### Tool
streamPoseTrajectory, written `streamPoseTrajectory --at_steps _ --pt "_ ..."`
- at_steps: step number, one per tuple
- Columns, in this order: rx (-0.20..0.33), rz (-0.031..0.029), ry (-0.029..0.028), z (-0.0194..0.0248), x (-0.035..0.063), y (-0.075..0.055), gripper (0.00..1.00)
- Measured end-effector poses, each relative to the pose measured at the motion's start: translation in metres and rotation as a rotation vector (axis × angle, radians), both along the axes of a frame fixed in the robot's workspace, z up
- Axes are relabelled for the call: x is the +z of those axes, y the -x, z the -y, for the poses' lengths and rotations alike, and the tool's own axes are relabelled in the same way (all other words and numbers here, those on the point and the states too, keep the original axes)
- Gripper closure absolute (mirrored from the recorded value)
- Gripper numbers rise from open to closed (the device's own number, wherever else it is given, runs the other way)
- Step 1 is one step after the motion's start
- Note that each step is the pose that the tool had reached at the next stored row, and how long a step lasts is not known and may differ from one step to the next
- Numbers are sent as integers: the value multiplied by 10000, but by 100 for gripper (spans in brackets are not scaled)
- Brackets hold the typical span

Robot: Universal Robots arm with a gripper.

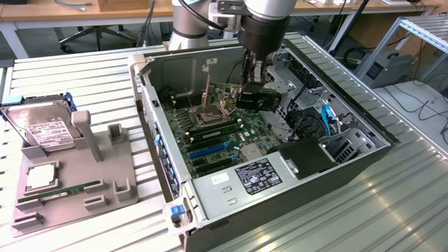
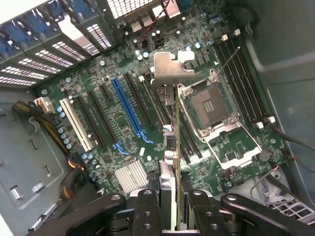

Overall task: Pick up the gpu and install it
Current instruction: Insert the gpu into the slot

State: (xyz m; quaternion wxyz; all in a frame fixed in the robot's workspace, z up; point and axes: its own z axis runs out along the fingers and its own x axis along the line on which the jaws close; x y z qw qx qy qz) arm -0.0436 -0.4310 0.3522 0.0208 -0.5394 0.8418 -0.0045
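The gripper (image 2: 172,209) has its fingers (image 2: 147,209) closed partway onto the gpu (image 2: 176,147), pinching the card's two faces at one end; the card stands on edge, its long axis running straight out from the fingers to the silver bracket (image 2: 170,71) at the far end. It hangs inside the computer case (image 1: 150,105) close over the motherboard (image 2: 113,162), between the blue slot (image 2: 127,110) and the CPU socket (image 2: 209,105), roughly in line with the black slots; I cannot tell whether its lower edge touches one.

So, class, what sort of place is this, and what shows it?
Probably a robotics lab set up for computer assembly: a gripper holding the gpu inside an open computer case on a slatted metal bench, a parts fixture with a hard drive, and office desks behind.
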Motion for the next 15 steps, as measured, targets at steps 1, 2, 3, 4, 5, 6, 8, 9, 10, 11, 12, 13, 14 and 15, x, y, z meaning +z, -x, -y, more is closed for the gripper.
streamPoseTrajectory --at_steps 1,2,3,4,5,6,8,9,10,11,12,13,14,15 --pt "56 0 0 0 0 0 73" --pt "136 0 0 0 0 0 73" --pt "176 0 0 0 0 0 73" --pt "232 0 0 0 0 0 73" --pt "284 0 0 0 0 0 73" --pt "350 0 0 0 0 0 73" --pt "500 0 -1 0 0 0 73" --pt "554 0 0 0 0 0 73" --pt "608 -1 0 0 0 0 73" --pt "653 0 -1 0 0 0 73" --pt "712 0 -1 0 0 0 73" --pt "773 0 0 0 0 0 73" --pt "873 0 0 0 0 0 73" --pt "930 0 0 0 0 0 73"
